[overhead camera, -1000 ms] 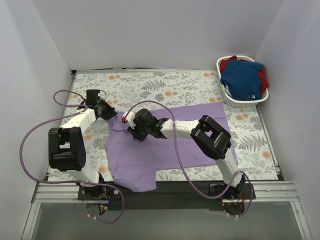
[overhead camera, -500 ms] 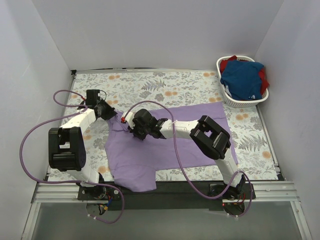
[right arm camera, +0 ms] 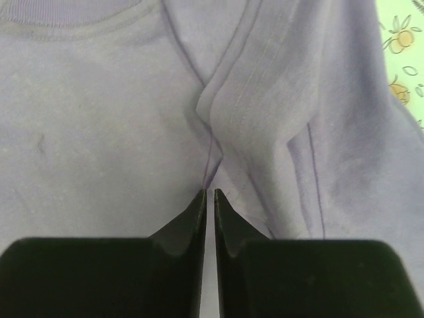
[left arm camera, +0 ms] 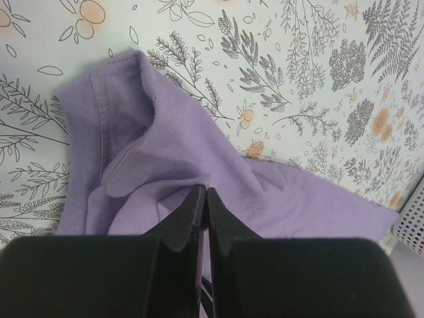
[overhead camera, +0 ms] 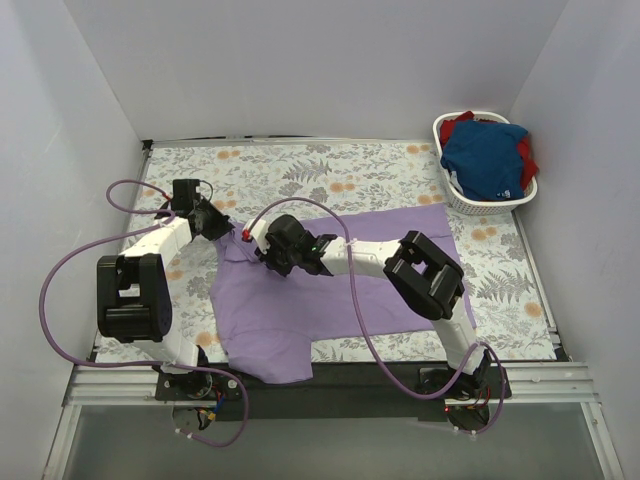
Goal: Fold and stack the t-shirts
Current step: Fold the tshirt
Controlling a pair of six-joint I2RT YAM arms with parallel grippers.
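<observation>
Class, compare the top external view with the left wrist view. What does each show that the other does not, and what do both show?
Only top external: the blue shirt and red shirt in the basket, and the right hand on the purple shirt. Only left wrist: the left hand seen shut on a raised fold, and the shirt's ribbed edge. Both: the purple shirt, the floral table, the left hand, and a bit of the basket.

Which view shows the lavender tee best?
Top external. The tee shows whole there, spread over the table. The left wrist view catches only a bunched part with a ribbed edge and cloth trailing away. The right wrist view is a close-up of a ribbed band, seams and a fold.
</observation>
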